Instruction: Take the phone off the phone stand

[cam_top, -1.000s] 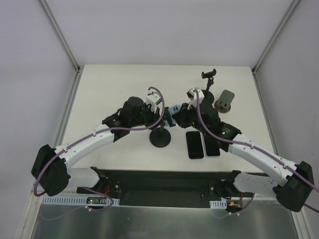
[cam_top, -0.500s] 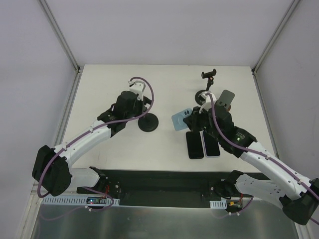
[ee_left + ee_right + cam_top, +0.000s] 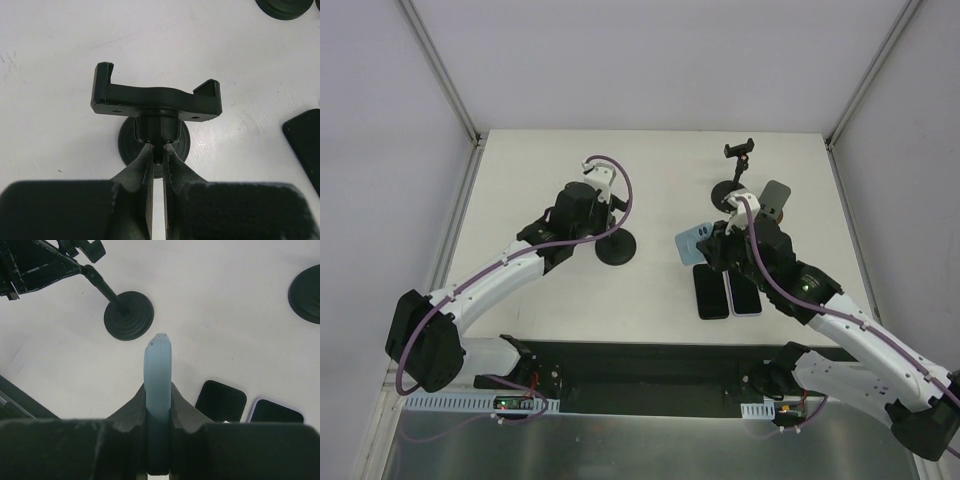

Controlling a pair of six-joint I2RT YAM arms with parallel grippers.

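On the white tabletop [image 3: 650, 300], the left gripper [image 3: 157, 152] grips a black phone stand [image 3: 618, 250] with a round base. The right gripper [image 3: 158, 397] holds a pale blue phone [image 3: 691, 243] in the air, well to the right of that stand and apart from it. The overhead view gives this layout but cannot show how either claw is set; the wrist cameras do. The left wrist view shows both fingers pinched tight on the stand's thin stem, just below its wide cradle [image 3: 155, 97] with two hooked ends, and the round base sits on the table beneath. The right wrist view shows the phone edge-on, a slim blue slab clamped between two dark fingers [image 3: 184, 407] and rising straight out of the claw. Only the overhead view shows the phone's broad pale face, tilted up and to the left. Just in front of the held phone, two dark phones [image 3: 711, 290] lie flat side by side on the table. Farther back on the right are a second black stand [image 3: 740, 150], topped by a small clamp, and a grey phone [image 3: 775, 197] propped on a round brown holder.
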